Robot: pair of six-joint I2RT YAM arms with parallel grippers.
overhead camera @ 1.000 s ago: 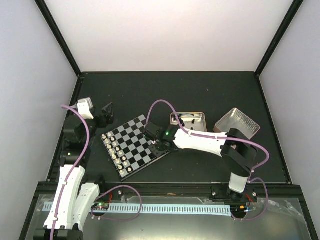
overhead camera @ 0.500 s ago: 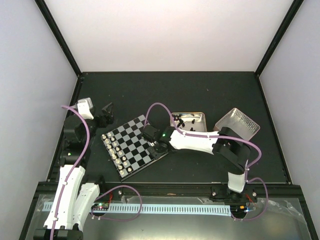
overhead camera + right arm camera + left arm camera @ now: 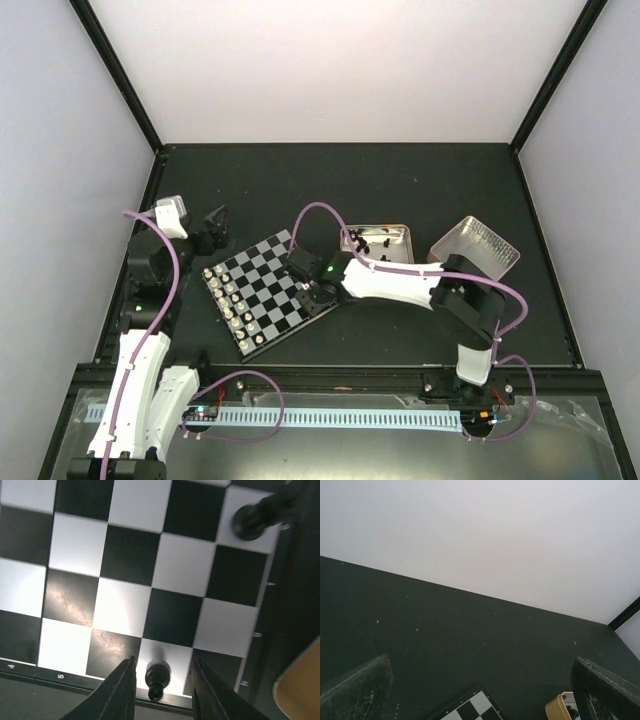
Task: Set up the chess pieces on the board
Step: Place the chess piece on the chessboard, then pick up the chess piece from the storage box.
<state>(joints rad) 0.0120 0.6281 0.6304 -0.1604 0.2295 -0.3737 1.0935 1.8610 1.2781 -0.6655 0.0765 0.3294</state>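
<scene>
Bright, even light falls from above: the white back wall (image 3: 340,70) is nearly washed out, the dark table (image 3: 400,190) matte. In the right wrist view the board (image 3: 182,562) carries a soft sheen on its black squares, and the black piece (image 3: 252,521) at top right smears into blur.

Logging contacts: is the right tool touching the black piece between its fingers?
Apart. The right wrist view shows pale board either side of the black piece, clear of the right tool.

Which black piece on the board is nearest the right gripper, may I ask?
The piece standing inside the open right gripper; the other piece stands farther away, clear of it.
</scene>
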